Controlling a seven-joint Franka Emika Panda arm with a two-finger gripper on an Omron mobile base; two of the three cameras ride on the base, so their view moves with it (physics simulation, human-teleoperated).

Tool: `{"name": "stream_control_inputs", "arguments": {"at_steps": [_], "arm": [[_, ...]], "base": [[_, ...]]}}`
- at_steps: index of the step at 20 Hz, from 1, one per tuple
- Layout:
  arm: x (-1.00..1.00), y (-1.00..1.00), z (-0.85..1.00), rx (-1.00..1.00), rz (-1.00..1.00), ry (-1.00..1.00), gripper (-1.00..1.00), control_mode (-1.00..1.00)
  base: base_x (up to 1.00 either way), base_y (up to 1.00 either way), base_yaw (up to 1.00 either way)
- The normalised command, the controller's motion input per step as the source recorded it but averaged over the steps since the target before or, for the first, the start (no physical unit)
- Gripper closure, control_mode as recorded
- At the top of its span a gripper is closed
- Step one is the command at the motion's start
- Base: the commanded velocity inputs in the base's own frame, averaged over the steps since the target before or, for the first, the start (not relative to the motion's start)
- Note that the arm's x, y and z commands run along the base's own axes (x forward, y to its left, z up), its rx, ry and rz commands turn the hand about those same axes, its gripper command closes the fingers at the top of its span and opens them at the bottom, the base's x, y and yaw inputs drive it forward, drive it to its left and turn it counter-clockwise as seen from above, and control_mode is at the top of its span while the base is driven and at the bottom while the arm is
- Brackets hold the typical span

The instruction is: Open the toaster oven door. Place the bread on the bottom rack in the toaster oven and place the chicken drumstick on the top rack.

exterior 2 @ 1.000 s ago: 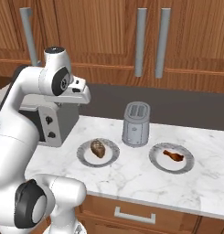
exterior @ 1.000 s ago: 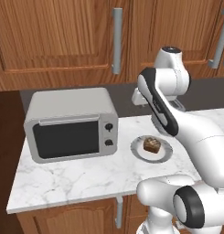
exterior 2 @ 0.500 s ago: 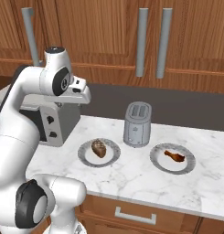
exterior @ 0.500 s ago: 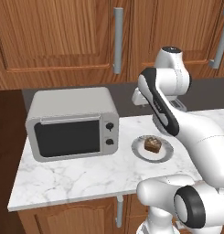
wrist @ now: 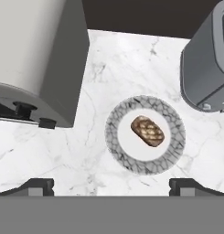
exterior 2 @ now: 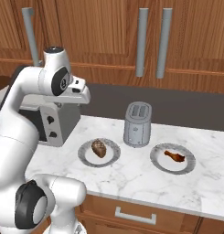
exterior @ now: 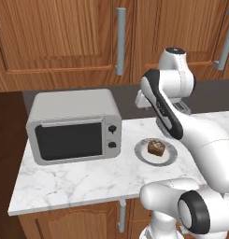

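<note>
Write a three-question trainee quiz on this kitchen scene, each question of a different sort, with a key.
1. True or false: the toaster oven door is shut.
2. The bread lies on: A) a plate between the toaster oven and the toaster; B) the bare counter; C) an oven rack.
3. Fill in: the chicken drumstick lies on the plate to the ___ of the toaster in the right base view.

Key: 1 true; 2 A; 3 right.
</note>
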Motion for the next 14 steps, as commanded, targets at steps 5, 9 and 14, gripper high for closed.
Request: {"name": "stream_control_inputs", "arguments": {"at_steps": [5,9,14], "arm": [[-0.18,0.29,-0.10,-0.20,0.09,-0.08,-1.00,-1.00],[-0.25,0.80,-0.36,-0.48,0.28,0.00,-1.00,-1.00],[-0.14,1.00,-0.35,-0.52,0.46,0.00,-1.00,-1.00]], "base": [[0.00,0.00,0.00],[0.00,0.00,0.00],[0.00,0.00,0.00]]}}
